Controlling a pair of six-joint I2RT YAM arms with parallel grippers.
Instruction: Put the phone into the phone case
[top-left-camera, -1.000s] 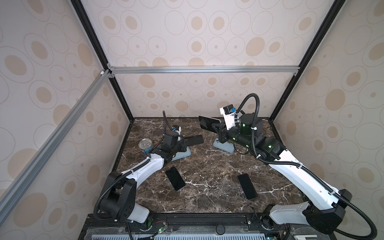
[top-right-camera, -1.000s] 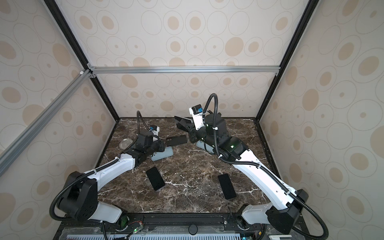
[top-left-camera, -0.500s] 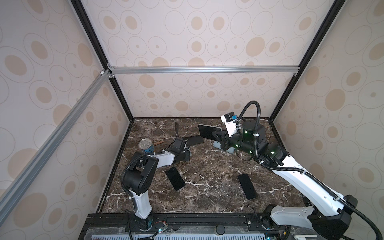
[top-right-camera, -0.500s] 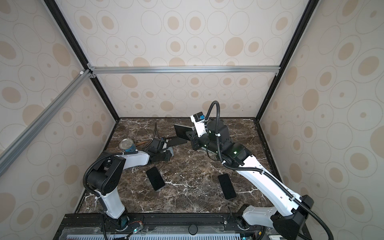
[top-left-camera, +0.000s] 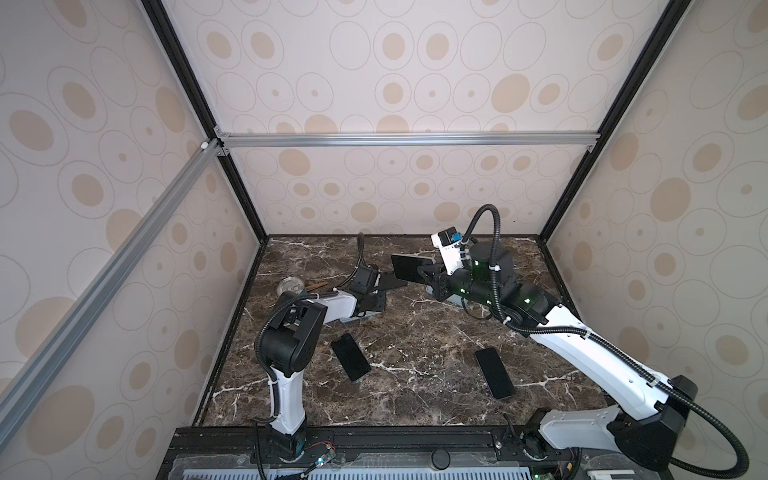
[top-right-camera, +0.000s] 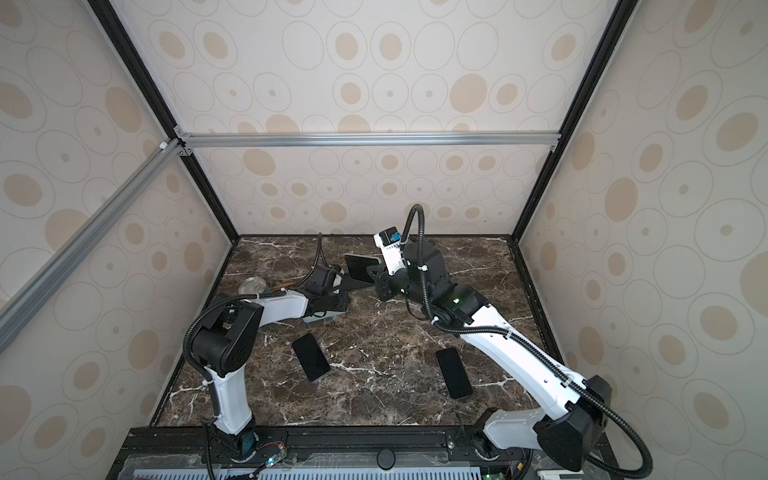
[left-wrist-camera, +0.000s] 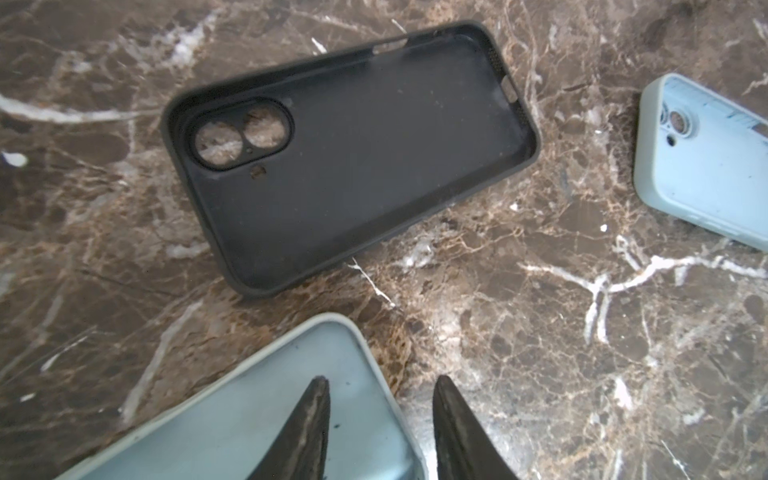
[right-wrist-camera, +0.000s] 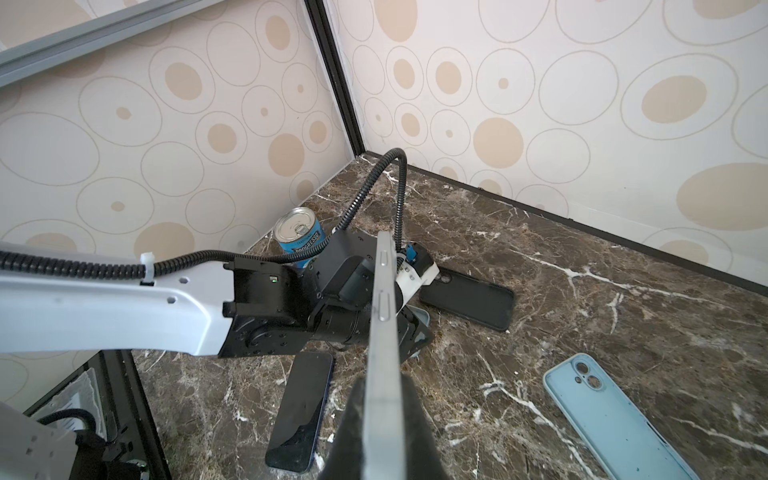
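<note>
Right wrist view: records right gripper pinching a silver-edged phone edge-on, held clear of marble table. Places that phone in both top views above far centre, near empty black case lying flat, open side up. Finds left gripper with jaws spread, gripping nothing, poised over corner of pale blue case; cannot tell whether touching. Notes second pale blue case flat at right, left dark phone and right dark phone lying nearer, well apart, and can at far left.
</note>
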